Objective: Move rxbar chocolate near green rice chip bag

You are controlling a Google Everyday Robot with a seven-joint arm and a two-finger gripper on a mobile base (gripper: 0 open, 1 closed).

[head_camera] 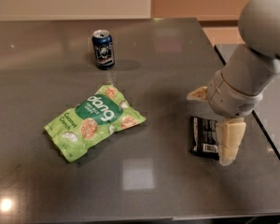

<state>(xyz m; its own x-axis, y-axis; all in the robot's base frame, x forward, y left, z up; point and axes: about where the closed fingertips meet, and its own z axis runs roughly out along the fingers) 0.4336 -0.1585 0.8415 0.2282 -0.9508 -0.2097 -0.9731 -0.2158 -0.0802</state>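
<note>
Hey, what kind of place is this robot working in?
Probably an office break area or test kitchen: a dark polished table holds a green rice chip bag, soda can and rxbar chocolate, with the gripper at the bar, fingers open.

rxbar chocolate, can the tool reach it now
Probably yes: the open tool is right over the rxbar chocolate, with nothing between them; the green rice chip bag and soda can sit well away.

— Where does the rxbar chocolate [204,136] lie?
— Flat on the tabletop [168,64], near right: black wrapper, white label patch at its near end. The tool [210,129] hangs over its right edge, fingers [231,141] spread.
— And the green rice chip bag [94,121]?
— Flat, askew, left of centre, well apart from the bar.
</note>
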